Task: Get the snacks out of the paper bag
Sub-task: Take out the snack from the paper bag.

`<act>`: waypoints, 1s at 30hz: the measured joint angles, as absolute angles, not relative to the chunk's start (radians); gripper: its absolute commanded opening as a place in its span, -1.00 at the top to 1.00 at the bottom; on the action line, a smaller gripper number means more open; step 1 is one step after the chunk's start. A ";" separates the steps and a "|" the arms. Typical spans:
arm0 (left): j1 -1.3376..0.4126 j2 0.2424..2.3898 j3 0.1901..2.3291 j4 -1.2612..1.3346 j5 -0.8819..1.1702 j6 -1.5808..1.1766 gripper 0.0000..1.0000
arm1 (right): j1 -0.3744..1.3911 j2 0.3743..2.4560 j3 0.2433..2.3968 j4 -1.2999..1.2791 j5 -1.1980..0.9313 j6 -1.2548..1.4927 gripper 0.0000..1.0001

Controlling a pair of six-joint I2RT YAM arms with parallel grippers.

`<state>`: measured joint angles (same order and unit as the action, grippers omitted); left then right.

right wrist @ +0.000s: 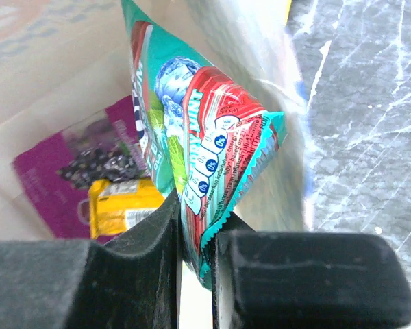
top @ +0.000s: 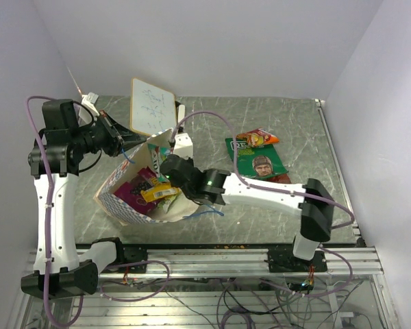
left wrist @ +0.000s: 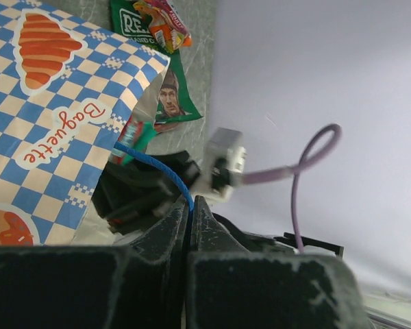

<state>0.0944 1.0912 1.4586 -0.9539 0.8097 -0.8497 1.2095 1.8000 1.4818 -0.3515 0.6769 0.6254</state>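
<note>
The checkered paper bag (top: 127,204) stands upright with its mouth held up. My left gripper (left wrist: 190,208) is shut on its thin blue cord handle (left wrist: 161,170) and holds that edge raised. My right gripper (right wrist: 195,233) reaches into the bag's mouth and is shut on the crimped edge of a teal-and-red snack packet (right wrist: 198,151). Deeper inside lie a magenta packet (right wrist: 48,171) and a yellow packet (right wrist: 120,205). Out on the table to the right lie a green packet (top: 257,161) and an orange-red packet (top: 257,137), with a brown one (top: 282,177) partly under the green.
A white board with scribbles (top: 153,106) leans behind the bag. A white block (top: 183,144) stands just right of the bag's raised edge. White walls close in the marble table (top: 294,123) at the back and sides.
</note>
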 measured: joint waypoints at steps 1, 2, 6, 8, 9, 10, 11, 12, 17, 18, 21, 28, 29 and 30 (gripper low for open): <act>0.094 1.088 1.454 -0.953 0.810 -0.850 0.86 | 1.213 1.772 1.468 -0.347 0.664 0.621 1.00; 0.094 1.085 1.448 -0.952 0.810 -0.850 0.86 | 1.216 1.742 1.455 -0.344 0.651 0.618 1.00; 0.094 1.085 1.444 -0.940 0.810 -0.850 0.86 | 1.223 1.669 1.427 -0.345 0.594 0.601 1.00; 0.094 1.085 1.444 -0.933 0.810 -0.850 0.86 | 1.223 1.639 1.418 -0.353 0.552 0.573 1.00; 0.094 1.085 1.444 -0.931 0.811 -0.850 0.86 | 1.223 1.625 1.415 -0.361 0.531 0.557 1.00; 0.094 1.085 1.444 -0.931 0.811 -0.849 0.86 | 1.223 1.609 1.412 -0.368 0.511 0.538 1.00; 0.094 1.085 1.444 -0.931 0.811 -0.849 0.86 | 1.223 1.591 1.411 -0.379 0.492 0.521 1.00; 0.094 1.085 1.444 -0.931 0.811 -0.846 0.86 | 1.223 1.570 1.411 -0.389 0.476 0.505 1.00; 0.094 1.089 1.444 -0.933 0.811 -0.828 0.86 | 1.223 1.436 1.407 -0.443 0.413 0.418 1.00; 0.094 1.089 1.444 -0.933 0.811 -0.824 0.86 | 1.223 1.404 1.403 -0.449 0.408 0.400 1.00; 0.094 1.094 1.444 -0.934 0.811 -0.814 0.86 | 1.223 1.314 1.396 -0.479 0.410 0.355 1.00; 0.094 1.105 1.444 -0.952 0.810 -0.792 0.86 | 1.223 1.244 1.494 -0.581 0.516 0.263 1.00; 0.094 1.105 1.444 -0.955 0.810 -0.790 0.86 | 1.218 1.246 1.516 -0.593 0.549 0.249 1.00; 0.094 1.105 1.444 -0.958 0.810 -0.789 0.86 | 1.209 1.247 1.533 -0.599 0.573 0.239 1.00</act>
<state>0.0944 1.1053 1.4441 -0.9581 0.8097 -0.7895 1.2091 1.2472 1.5326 -0.5995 0.5732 0.2390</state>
